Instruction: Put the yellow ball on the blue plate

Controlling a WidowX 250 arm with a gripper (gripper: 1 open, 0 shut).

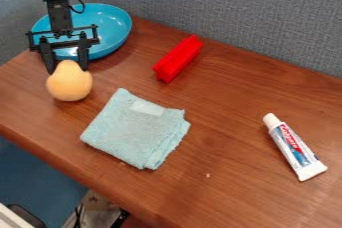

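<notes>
The yellow ball [68, 83], egg-shaped and orange-yellow, rests on the wooden table at the left. My gripper [64, 62] comes down on it from behind and above. Its two black fingers [46, 56] straddle the ball's narrow top and look pressed to its sides, so the jaws stand part-way closed around the ball. The blue plate [112, 27], a glossy bowl-like dish, sits just behind the ball at the table's back left. The arm's black column hides part of it.
A red block [177, 58] lies right of the plate. A pale teal folded cloth [136, 128] is in the middle front. A toothpaste tube [293, 145] lies at the right. The table's front edge [80, 167] runs diagonally below the cloth.
</notes>
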